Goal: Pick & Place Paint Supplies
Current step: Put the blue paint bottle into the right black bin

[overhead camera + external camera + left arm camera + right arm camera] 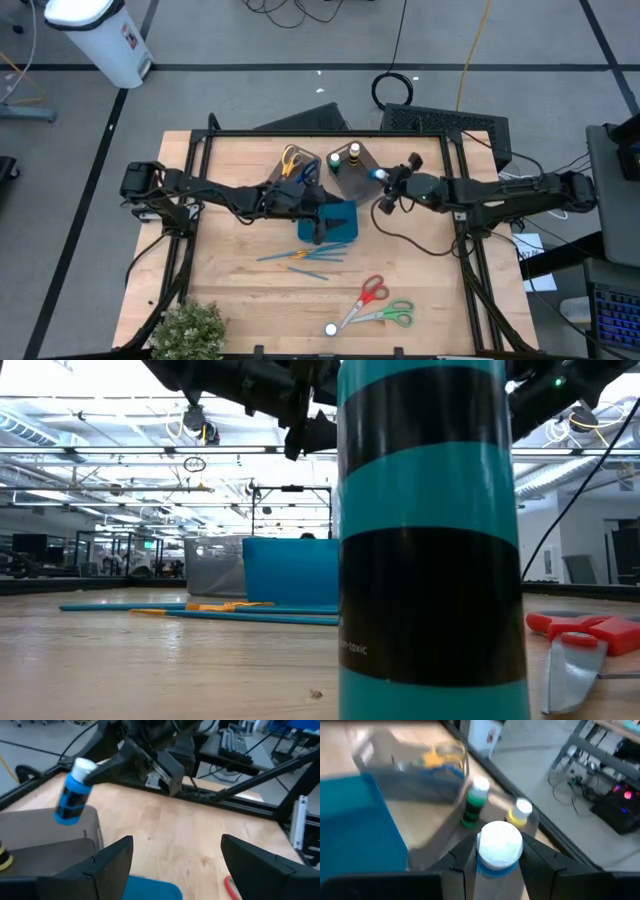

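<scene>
Right gripper (497, 865) at about 1 o'clock from the tabletop's (230, 300) centre, jaws closed on a blue-banded bottle (499, 847) with a white cap, held over the edge of the right-hand bin (350, 175). Same bottle seen from the left wrist view, tilted and hanging in the air above that bin. Inside the bin: a green-banded bottle (474, 802) and a yellow-banded bottle (519, 813), both upright, near each other.

Left gripper (175, 865) near the tabletop's centre, above the teal tray (335, 222), jaws spread wide, nothing between them.

Left-hand bin (298, 165) at 12 o'clock, holding scissors with yellow handles (289, 160) and scissors with blue handles (308, 170).

Blue brushes (300, 255) with orange tips (305, 270) flat on the wood just beyond the tray toward 6 o'clock.

Toward 5 o'clock: red-handled scissors (368, 295) and green-handled scissors (392, 315) lying close together, a teal-and-black bottle (430, 540) standing just beside them, filling the low view.

Potted plant (188, 330) at the 7 o'clock corner.
</scene>
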`<control>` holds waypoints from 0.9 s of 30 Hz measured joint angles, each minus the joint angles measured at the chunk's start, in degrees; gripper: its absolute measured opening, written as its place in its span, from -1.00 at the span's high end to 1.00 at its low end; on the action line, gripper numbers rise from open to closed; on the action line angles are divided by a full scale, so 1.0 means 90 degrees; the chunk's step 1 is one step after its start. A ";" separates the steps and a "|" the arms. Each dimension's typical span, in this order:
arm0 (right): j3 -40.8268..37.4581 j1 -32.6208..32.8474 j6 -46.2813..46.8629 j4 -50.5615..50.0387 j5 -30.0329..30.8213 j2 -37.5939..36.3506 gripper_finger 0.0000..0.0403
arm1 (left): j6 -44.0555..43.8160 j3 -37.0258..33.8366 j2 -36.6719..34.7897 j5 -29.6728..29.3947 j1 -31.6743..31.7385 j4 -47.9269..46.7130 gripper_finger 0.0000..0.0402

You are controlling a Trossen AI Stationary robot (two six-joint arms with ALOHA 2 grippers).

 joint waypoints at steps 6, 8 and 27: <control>-0.0002 -0.0567 0.0174 -0.0296 -0.0454 0.0337 0.47 | -0.0001 -0.0001 -0.0001 -0.0167 0.0005 0.0017 -0.51; -0.0001 -0.0751 0.0179 -0.0289 -0.0948 0.0469 0.47 | 0.0001 -0.0001 -0.0001 -0.0165 0.0005 0.0014 -0.50; 0.0000 -0.1559 0.0173 0.0026 -0.2181 0.1437 0.45 | 0.0023 -0.0001 -0.0001 -0.0167 0.0005 0.0010 -0.49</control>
